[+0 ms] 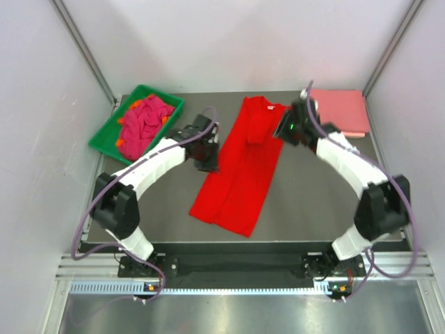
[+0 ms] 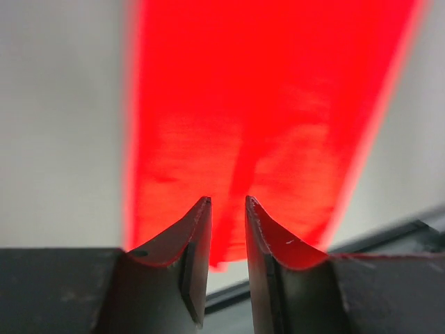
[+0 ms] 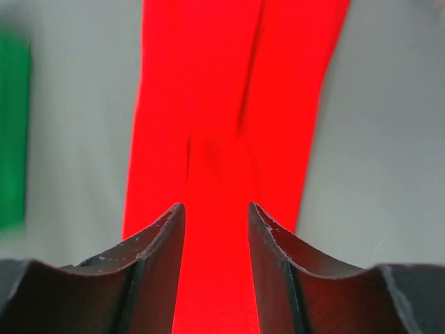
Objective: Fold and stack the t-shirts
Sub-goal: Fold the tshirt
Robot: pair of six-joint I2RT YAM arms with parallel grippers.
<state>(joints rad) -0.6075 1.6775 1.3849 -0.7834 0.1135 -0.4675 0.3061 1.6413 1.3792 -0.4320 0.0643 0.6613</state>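
Observation:
A bright red t-shirt (image 1: 240, 163) lies on the table (image 1: 313, 202) as a long narrow strip, running from far centre to near centre-left. My left gripper (image 1: 207, 156) hovers at the strip's left edge, about halfway along. In the left wrist view (image 2: 227, 202) its jaws stand a little apart with nothing between them, and the red shirt (image 2: 257, 104) lies beyond. My right gripper (image 1: 285, 129) hovers at the strip's far right edge. In the right wrist view (image 3: 215, 207) it is open and empty above the red shirt (image 3: 229, 90).
A green tray (image 1: 104, 132) at the far left holds crumpled magenta shirts (image 1: 142, 125) with orange cloth (image 1: 165, 118) showing. A folded salmon pink shirt (image 1: 341, 111) lies at the far right corner. The tray shows as a green blur in the right wrist view (image 3: 12, 132).

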